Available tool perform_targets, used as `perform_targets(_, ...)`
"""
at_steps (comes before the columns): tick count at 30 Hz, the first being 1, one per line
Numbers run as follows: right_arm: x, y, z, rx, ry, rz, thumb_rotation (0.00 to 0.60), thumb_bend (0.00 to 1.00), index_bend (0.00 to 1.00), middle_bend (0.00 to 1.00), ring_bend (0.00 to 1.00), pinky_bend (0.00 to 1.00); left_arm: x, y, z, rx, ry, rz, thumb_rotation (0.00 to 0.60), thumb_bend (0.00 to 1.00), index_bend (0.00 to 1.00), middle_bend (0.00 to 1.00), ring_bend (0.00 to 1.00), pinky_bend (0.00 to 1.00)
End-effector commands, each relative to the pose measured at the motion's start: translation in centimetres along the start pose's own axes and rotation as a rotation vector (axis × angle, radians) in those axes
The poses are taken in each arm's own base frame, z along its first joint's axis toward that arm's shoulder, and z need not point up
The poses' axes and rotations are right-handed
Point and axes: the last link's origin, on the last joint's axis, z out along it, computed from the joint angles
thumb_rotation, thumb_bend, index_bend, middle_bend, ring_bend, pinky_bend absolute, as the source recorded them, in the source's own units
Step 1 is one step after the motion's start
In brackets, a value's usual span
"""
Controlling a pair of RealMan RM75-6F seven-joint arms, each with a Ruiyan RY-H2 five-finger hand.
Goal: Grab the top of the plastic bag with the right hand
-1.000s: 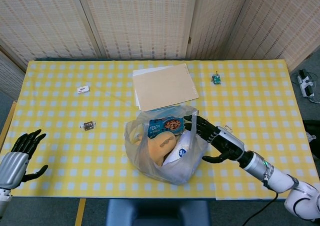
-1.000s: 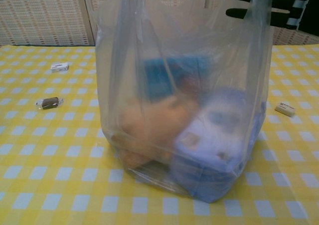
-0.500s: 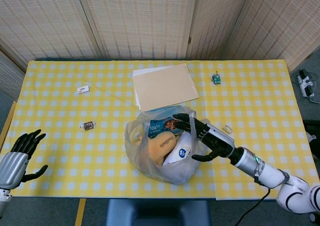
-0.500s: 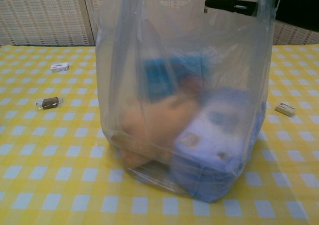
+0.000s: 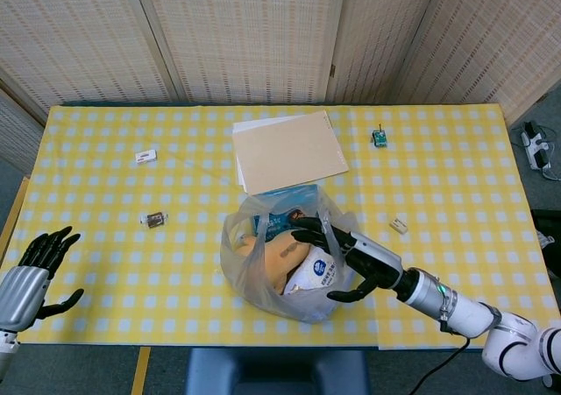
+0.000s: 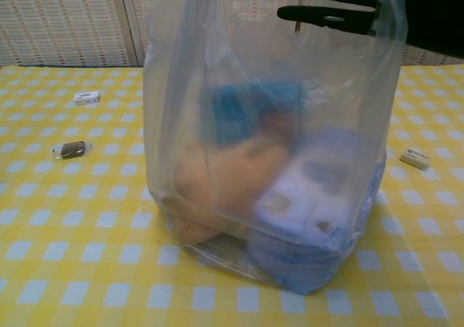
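Clear plastic marks the bag [image 5: 285, 268], which stands near the front edge of the yellow checked table [image 5: 456, 167], just in front of a tan folder [image 5: 289, 151]. From the head view, the right hand [image 5: 346, 259] reaches over the bag's open mouth with its fingers spread and slightly curled, the fingertips above the contents and the thumb hanging low beside the right wall; it holds nothing, so the grab looks begun but not made, and gathering and closing on the top film is what remains. The left hand [image 5: 39, 268] rests spread and empty at the table's front left corner, well apart from the bag. Room is tight toward the front, where the bag sits close to the edge; the right and left sides lie open, with a small white piece [image 5: 399, 226] and a green gadget to the right and a wrapped sweet [image 5: 154, 219] and a small white box to the left. In the chest view, the bag [image 6: 268, 160] fills the frame, upright, and dark fingers [image 6: 330, 15] cross level with its upper rim, held straight and apart, not pinching the film. Whether they touch the plastic I cannot tell.
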Motion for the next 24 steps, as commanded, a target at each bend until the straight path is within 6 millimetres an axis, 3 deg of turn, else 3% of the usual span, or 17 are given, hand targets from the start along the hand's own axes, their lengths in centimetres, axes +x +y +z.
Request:
perform_targets(1, -0.3, 0.1, 0.1, -0.008, -0.007, -0.004, 0.6, 0.29, 0.0, 0.0, 0.05, 0.0, 0.0, 0.0, 0.0, -0.001, 0.001, -0.001, 0.6, 0.32, 0.01, 0.05, 0.05, 0.01)
perform_targets(24, -1.3, 1.0, 4.5, -0.077, -0.038, -0.012, 0.6, 0.29, 0.0, 0.0, 0.05, 0.0, 0.6, -0.3, -0.3, -0.003, 0.019, -0.02, 0.6, 0.32, 0.01, 0.05, 0.05, 0.01)
